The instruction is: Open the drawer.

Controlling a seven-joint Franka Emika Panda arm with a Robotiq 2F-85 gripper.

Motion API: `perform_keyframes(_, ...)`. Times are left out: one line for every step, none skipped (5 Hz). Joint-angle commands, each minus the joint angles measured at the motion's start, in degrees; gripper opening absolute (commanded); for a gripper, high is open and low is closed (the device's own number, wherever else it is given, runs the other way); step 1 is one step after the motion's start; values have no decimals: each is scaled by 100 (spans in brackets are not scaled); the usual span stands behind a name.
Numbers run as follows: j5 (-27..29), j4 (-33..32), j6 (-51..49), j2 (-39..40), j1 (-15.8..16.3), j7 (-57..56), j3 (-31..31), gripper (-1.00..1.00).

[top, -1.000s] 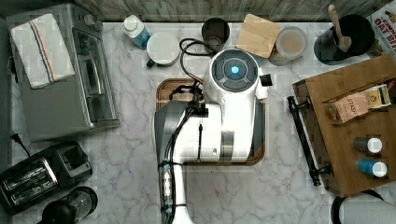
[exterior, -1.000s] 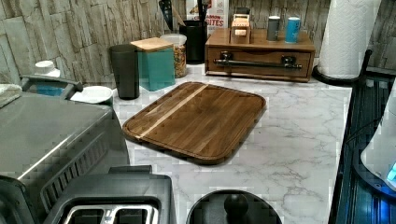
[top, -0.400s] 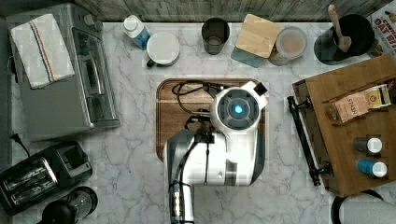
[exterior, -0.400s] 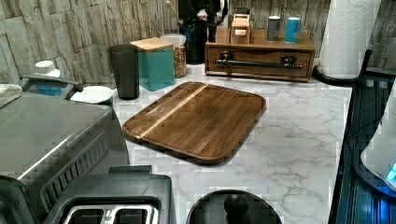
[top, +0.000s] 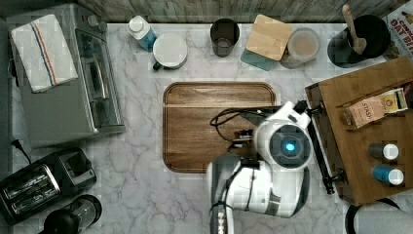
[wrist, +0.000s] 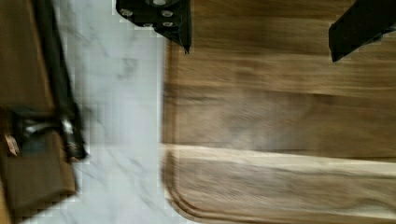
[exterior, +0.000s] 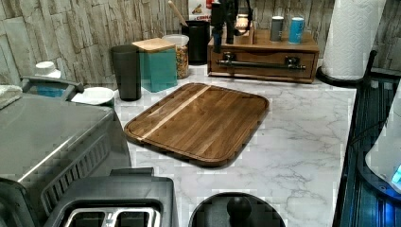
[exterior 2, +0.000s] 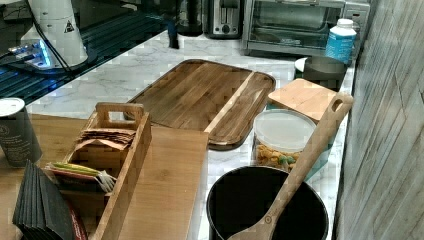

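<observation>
Drawer: wide brown wooden drawer [exterior: 263,61] with a long black bar handle [exterior: 260,63], shut, in the wooden box at the table's [exterior: 302,142] far end in the left view.
Claw [wrist: 261,30]: fingers spread wide, holding nothing, above the cutting board's [top: 209,122] edge.
Grab: handle's middle.
Feel: probably stiff, slides straight.

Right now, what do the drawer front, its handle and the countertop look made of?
Drawer: looks like medium-brown wood with a smooth, low-sheen face; faint grain.
Handle: probably black metal, a thin bar on two posts with slight glints.
Countertop: white with grey veins and a light gloss; marble or a marble-look laminate, which one I can't tell.
</observation>
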Motion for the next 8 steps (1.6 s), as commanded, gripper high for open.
perform_keyframes(-678, -479, 1116, 20, -390, -1607, -637, 100)
perform_keyframes(-586, -501, 1520, 242, -346, -2320, -965, 100)
perform_keyframes(-527, -481, 1969, 544, -515, -2767, -986, 100)
perform_keyframes(-325, -395, 2160, 762, -617, -3171, -1056, 100)
perform_keyframes(-336, -184, 2060, 916, -667, -3301, -1121, 100)
perform_keyframes(-289, -35, 2081, 1067, -716, -3287, -1171, 100)
perform_keyframes(-99, -100, 2491, 1152, -834, -3414, -1149, 100)
perform_keyframes(310, -109, 2749, 1311, -995, -3807, -1010, 100)
